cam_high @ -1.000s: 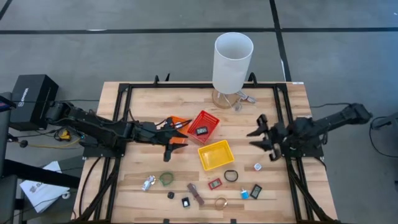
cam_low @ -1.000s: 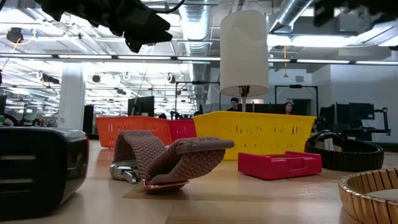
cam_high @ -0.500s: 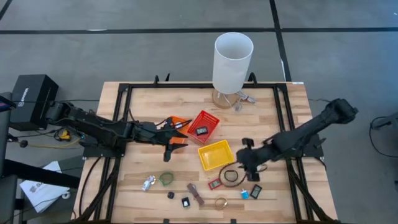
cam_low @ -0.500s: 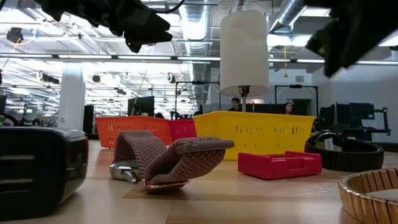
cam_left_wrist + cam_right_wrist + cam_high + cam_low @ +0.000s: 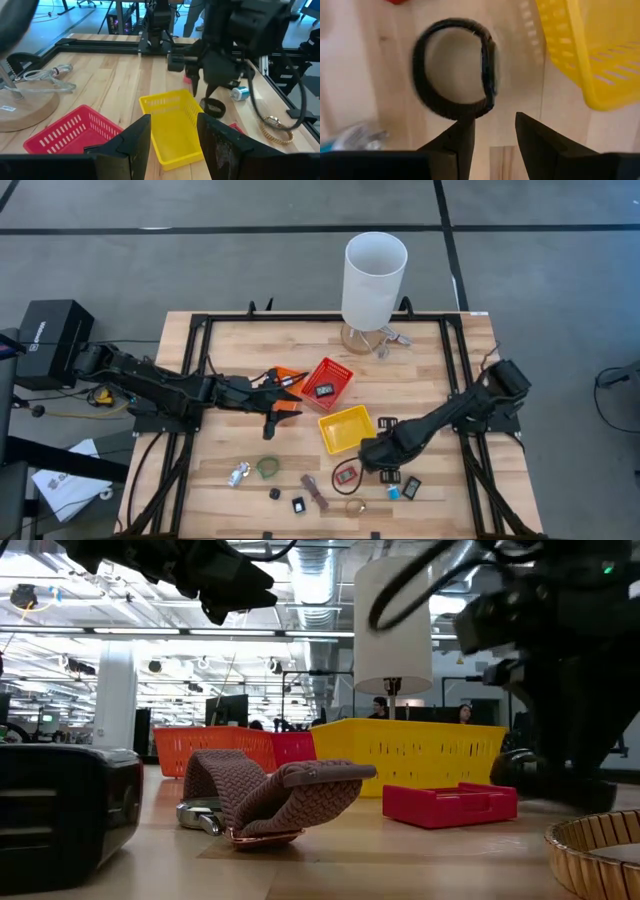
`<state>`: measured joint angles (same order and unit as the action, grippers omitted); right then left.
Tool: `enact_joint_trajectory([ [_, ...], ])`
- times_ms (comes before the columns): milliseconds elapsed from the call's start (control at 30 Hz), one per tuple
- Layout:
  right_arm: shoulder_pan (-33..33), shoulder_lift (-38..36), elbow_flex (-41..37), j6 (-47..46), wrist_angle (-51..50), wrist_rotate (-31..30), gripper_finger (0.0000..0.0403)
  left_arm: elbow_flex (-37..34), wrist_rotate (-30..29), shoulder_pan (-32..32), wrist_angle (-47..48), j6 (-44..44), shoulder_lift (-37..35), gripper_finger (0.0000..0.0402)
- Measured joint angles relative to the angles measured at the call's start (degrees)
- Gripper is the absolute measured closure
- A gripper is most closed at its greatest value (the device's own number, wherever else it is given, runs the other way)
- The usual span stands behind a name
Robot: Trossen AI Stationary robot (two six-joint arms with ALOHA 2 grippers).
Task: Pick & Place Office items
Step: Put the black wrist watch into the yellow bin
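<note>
Look at your baskets first, going from left to right on the table; the orange basket sits under the tip of the left arm, and you cannot see inside it; the red basket is next, touching it, and it has one small dark block inside; the yellow basket lies just in front of the red one, and it looks bare inside; the tall white cylinder stands at the far edge.

Most of the small office items lie on the wood in front of the baskets; on the left you have a silvery clip and a green ring; then a brown strip, a red block, a black ring and a blue block.

Your left end effector hangs over the orange basket, arm stretched out flat from the left side; its fingers stand partly apart and hold nothing.

Your right end effector reaches in low from the right side, just beside the yellow basket's near corner; it points down at the black ring; its fingers stand partly apart just short of the ring, not gripping it.
</note>
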<state>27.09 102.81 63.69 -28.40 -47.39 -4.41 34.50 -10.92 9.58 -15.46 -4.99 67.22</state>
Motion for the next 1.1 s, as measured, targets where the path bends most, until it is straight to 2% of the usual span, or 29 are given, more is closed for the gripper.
enact_joint_trajectory([
  [167,-0.82,1.55,1.49,-0.19,-2.05,1.63,0.0269,0.00,0.00,0.00,-0.02,0.00,0.00,0.0247],
  [333,-1.41,-0.09,3.45,-1.17,-7.34,2.62,0.0269,0.00,0.04,0.00,-0.01,0.00,0.02,0.0247],
  [500,-1.79,-1.97,3.72,-1.21,-0.98,2.52,0.0269,0.00,0.07,0.00,0.02,0.00,0.02,0.0247],
  [633,-1.72,-2.10,3.65,-0.27,-0.71,2.48,0.0269,-0.14,0.23,0.00,0.08,0.00,0.02,0.0247],
  [733,-1.06,-2.10,3.58,4.82,-0.02,2.27,0.0269,-0.15,0.22,0.00,-0.04,0.00,0.02,0.0247],
  [1100,1.64,-2.10,3.55,35.11,1.59,2.76,0.0269,-0.17,0.20,0.00,-0.01,0.00,0.02,0.0247],
])
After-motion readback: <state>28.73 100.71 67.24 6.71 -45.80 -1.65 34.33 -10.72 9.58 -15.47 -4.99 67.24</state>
